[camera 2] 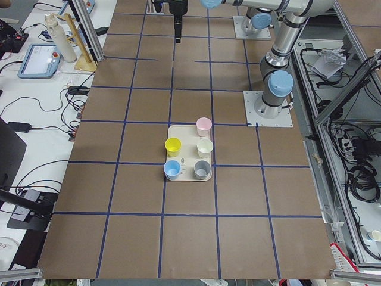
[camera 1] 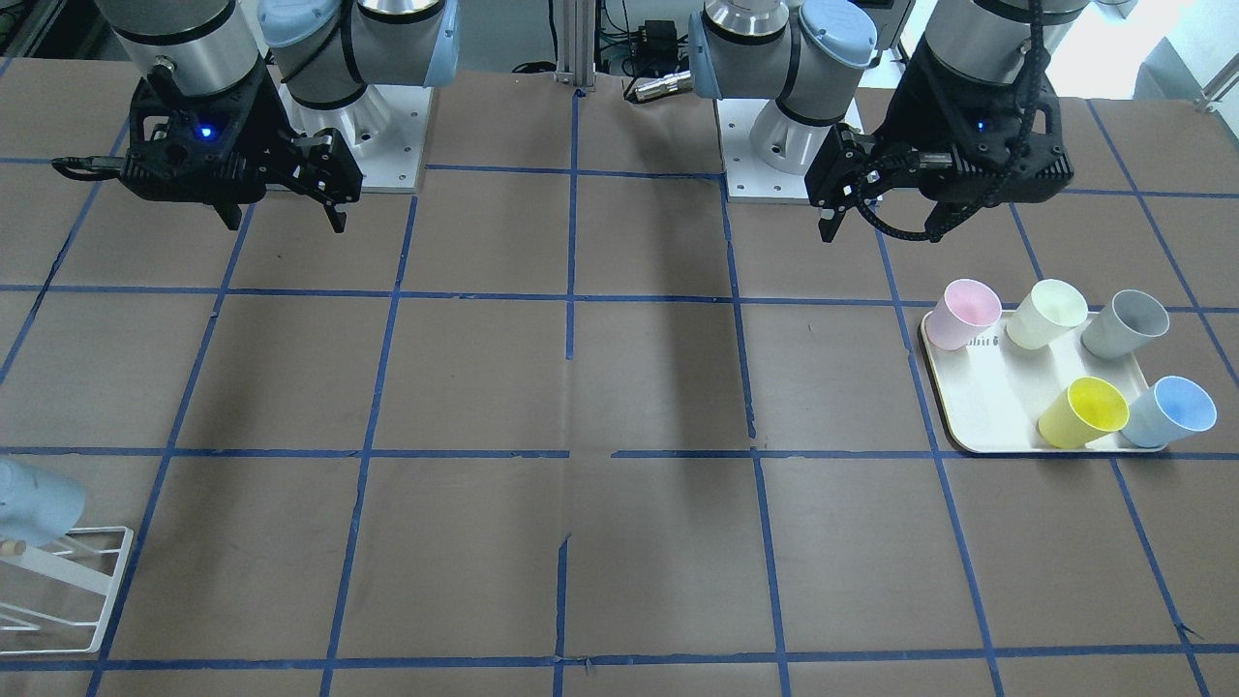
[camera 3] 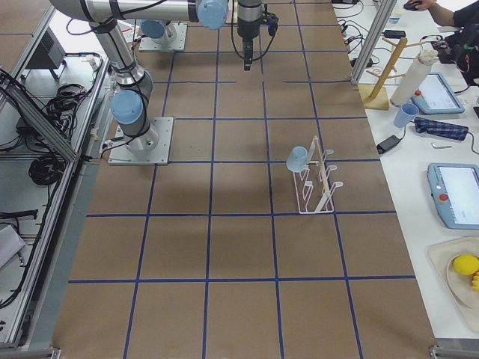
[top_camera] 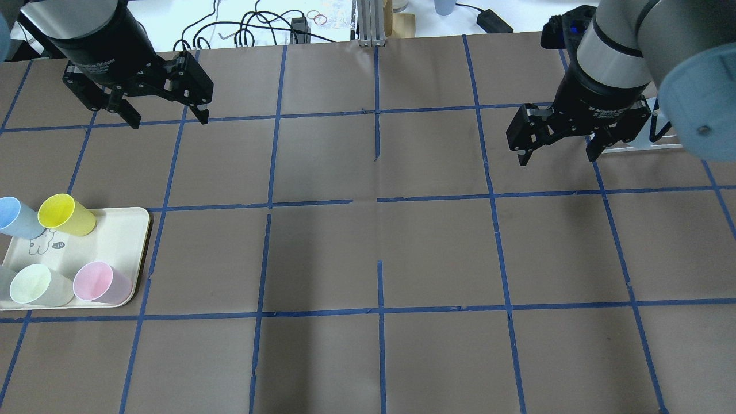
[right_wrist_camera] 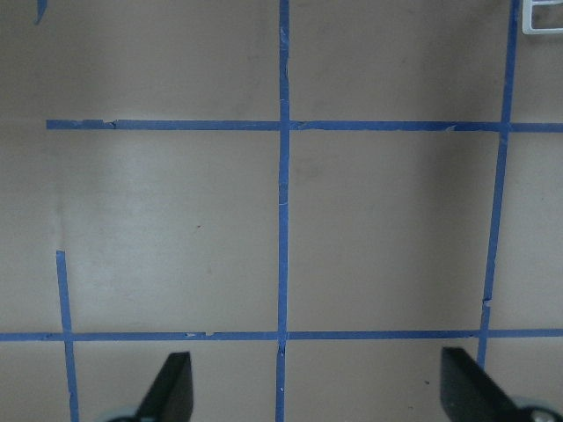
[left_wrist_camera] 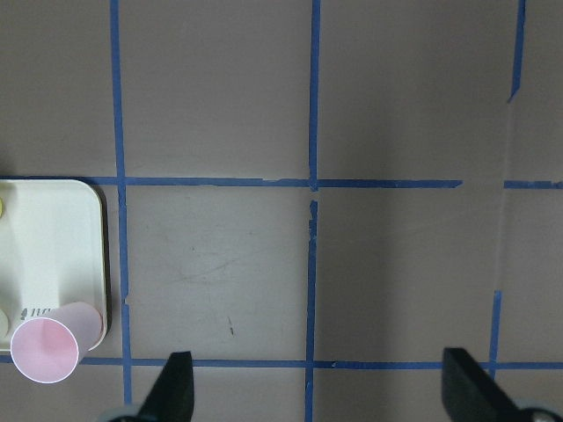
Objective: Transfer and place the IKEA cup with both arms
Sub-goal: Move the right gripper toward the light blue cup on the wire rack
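Note:
The IKEA cup (camera 1: 1171, 411) is a light blue tumbler standing upright at a corner of the cream tray (camera 1: 987, 407), next to a yellow cup (camera 1: 1084, 411). It also shows in the overhead view (top_camera: 14, 215) and the exterior left view (camera 2: 172, 170). My left gripper (top_camera: 168, 121) is open and empty, high above the table and apart from the tray; it also shows in the front-facing view (camera 1: 876, 230). My right gripper (top_camera: 556, 159) is open and empty above the table's other half, and also shows there (camera 1: 286, 223).
A pink cup (camera 1: 963, 312), a pale green cup (camera 1: 1047, 312) and a grey cup (camera 1: 1125, 324) stand on the tray too. A white wire rack (camera 1: 68, 581) at the right arm's end holds a paler light blue cup (camera 1: 29, 503) on a peg. Blue tape grids the brown table.

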Motion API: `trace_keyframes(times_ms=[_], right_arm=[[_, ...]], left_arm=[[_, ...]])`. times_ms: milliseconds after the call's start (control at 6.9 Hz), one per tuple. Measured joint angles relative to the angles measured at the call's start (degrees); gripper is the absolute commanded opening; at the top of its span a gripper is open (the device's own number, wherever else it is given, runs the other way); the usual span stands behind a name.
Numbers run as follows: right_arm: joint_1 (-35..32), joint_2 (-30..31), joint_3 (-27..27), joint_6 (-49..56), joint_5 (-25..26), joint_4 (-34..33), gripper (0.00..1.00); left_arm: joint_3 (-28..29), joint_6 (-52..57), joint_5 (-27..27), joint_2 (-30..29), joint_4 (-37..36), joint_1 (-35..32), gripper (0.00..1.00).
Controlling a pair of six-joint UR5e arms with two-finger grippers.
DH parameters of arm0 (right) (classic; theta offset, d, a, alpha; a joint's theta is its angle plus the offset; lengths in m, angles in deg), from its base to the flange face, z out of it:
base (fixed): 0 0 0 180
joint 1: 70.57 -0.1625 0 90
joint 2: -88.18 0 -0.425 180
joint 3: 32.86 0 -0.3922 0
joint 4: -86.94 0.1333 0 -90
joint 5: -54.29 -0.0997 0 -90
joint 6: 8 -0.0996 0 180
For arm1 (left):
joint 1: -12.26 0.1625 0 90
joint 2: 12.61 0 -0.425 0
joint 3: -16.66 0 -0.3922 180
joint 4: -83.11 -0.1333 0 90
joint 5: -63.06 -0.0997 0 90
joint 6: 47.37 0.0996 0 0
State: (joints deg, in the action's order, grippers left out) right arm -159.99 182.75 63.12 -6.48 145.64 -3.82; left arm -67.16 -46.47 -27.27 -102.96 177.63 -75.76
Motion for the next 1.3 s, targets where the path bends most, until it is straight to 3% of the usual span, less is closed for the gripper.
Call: trace_keyframes(times_ms=[1304], right_arm=[[0.36,-0.06,-0.36,-0.13,-0.37,-0.64,1.00]], left_arm=[[-1.40,0.74,0.08,1.14,-0.41,-0.22,1.00]])
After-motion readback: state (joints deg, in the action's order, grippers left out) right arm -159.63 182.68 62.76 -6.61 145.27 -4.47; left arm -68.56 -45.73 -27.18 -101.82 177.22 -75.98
